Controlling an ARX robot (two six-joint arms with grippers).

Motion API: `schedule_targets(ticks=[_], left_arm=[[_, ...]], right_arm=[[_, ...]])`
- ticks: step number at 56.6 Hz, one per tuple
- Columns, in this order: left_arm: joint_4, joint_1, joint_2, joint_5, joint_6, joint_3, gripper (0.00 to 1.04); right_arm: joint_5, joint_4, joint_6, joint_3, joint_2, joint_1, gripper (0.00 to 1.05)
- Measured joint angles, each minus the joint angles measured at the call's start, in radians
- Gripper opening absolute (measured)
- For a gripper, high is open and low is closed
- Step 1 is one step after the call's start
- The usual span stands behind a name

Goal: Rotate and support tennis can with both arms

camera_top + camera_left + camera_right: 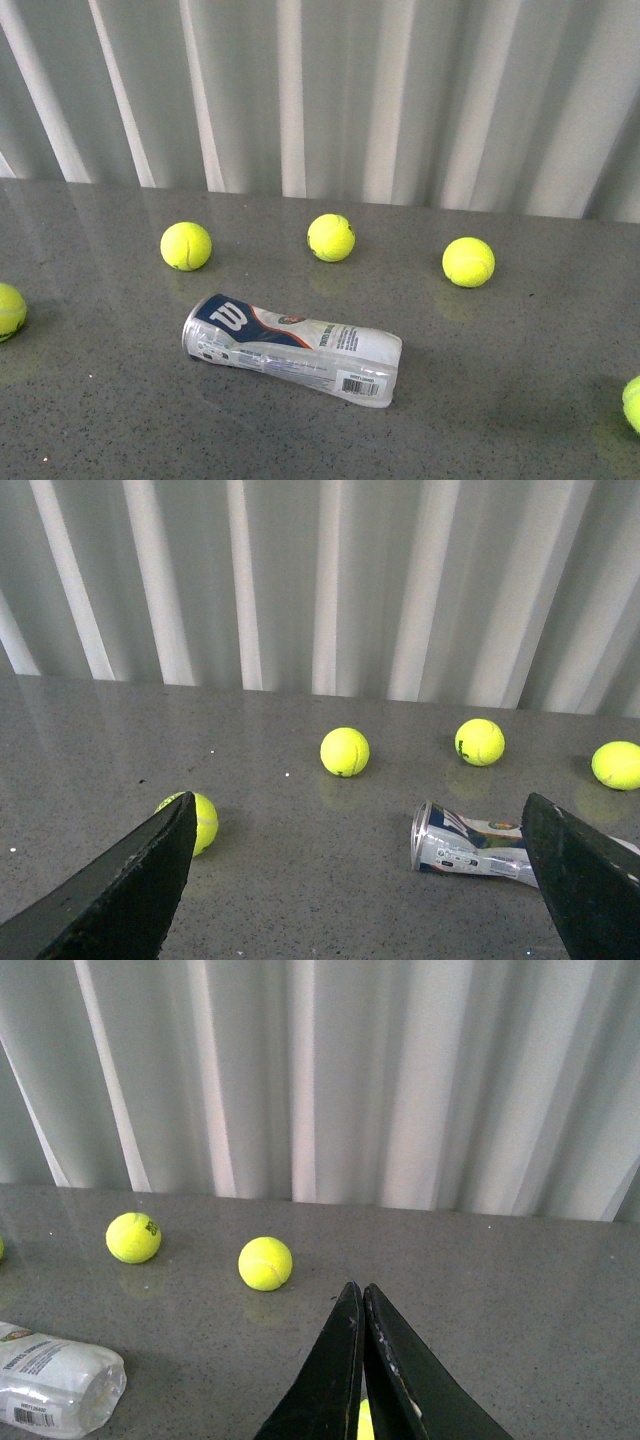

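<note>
The tennis can (292, 349) lies on its side on the grey table, silver rim to the left, barcode end to the right. Neither arm shows in the front view. In the left wrist view the can (470, 846) lies ahead near one black finger; my left gripper (360, 825) is open and empty, above the table and short of the can. In the right wrist view my right gripper (360, 1288) is shut with its jaws pressed together, holding nothing. The can's barcode end (55, 1387) lies well off to its side.
Several yellow-green tennis balls lie around the can: three behind it (186, 246) (331, 238) (468, 262), one at the left edge (10, 310), one at the right edge (632, 403). A ribbed white wall (320, 90) closes the far side of the table.
</note>
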Motion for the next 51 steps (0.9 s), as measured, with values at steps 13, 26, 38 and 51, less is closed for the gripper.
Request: schedule_targets(ticks=[13,26,38,51], left_arm=[[0.0,0.0,0.0,0.0,0.0,0.0,0.98],[0.0,0.0,0.0,0.0,0.0,0.0,0.98],[0.0,0.0,0.0,0.0,0.0,0.0,0.98],[0.0,0.0,0.0,0.0,0.0,0.0,0.98]], right_arm=[[0.0,-0.024,0.0,-0.037,-0.068,0.0,0.03],[0.0,-0.106,0.001,-0.037,-0.156,0.0,0.03],[0.0,-0.168,0.002,-0.037,-0.217,0.0,0.03],[0.0,-0.284,0.002,-0.036,-0.315,0.0,0.03]])
